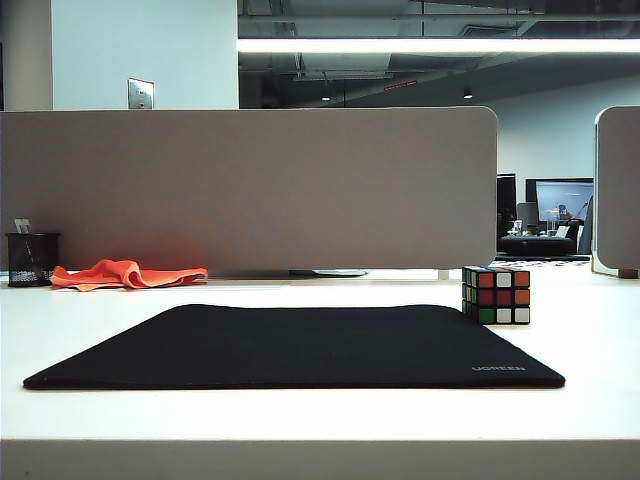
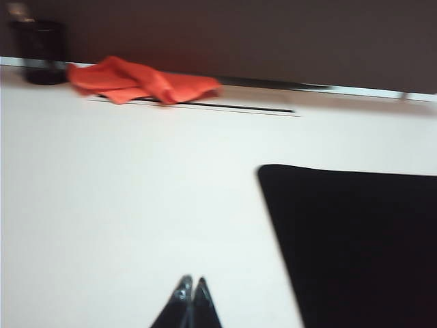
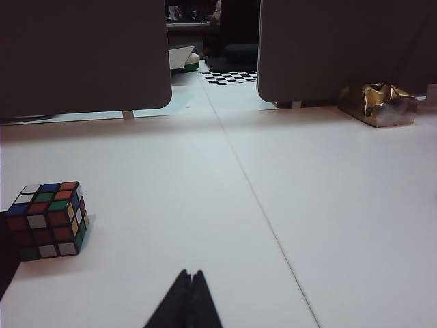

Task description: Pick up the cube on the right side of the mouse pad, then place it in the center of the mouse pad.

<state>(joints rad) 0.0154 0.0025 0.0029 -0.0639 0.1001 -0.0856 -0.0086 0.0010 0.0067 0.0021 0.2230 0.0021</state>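
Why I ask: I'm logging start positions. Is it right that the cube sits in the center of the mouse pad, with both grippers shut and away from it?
Not quite. The cube sits on the white table just off the right edge of the mouse pad, as the exterior view shows. The rest holds: the left gripper and right gripper are shut, clear of it.
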